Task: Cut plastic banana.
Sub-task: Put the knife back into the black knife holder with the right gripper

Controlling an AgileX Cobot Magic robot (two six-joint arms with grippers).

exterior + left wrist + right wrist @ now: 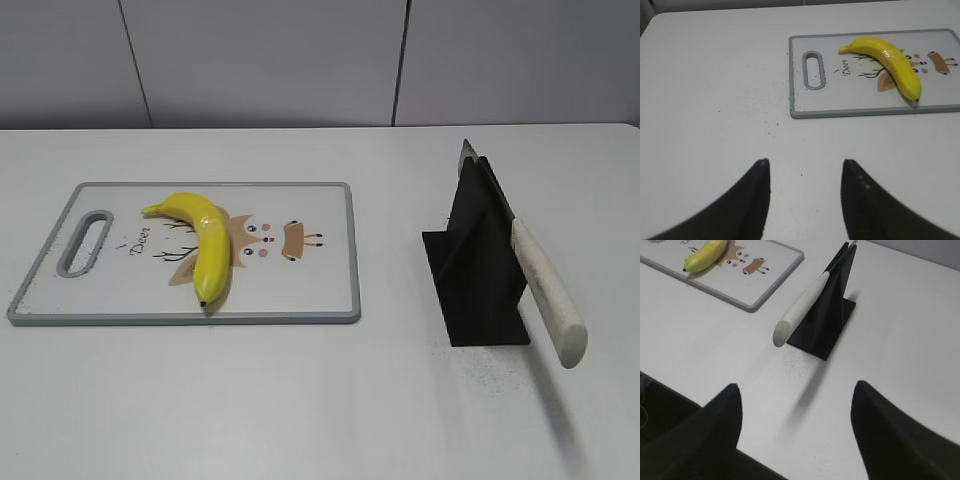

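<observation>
The yellow plastic banana (203, 240) lies whole on a white cutting board (310, 290) with a grey rim, left of centre. It also shows in the left wrist view (890, 62) and the right wrist view (705, 255). A knife with a white handle (545, 290) rests slanted in a black stand (480, 270), blade up; it shows in the right wrist view (802, 307) too. My left gripper (805, 165) is open and empty over bare table, on the near side of the board's left end. My right gripper (797, 390) is open and empty, just short of the knife handle. Neither gripper shows in the exterior view.
The cutting board (870, 112) has a grey handle slot (814, 70) at its left end and a deer drawing. The white table's near edge (715, 407) shows under my right gripper. A grey wall (300, 60) stands behind the table.
</observation>
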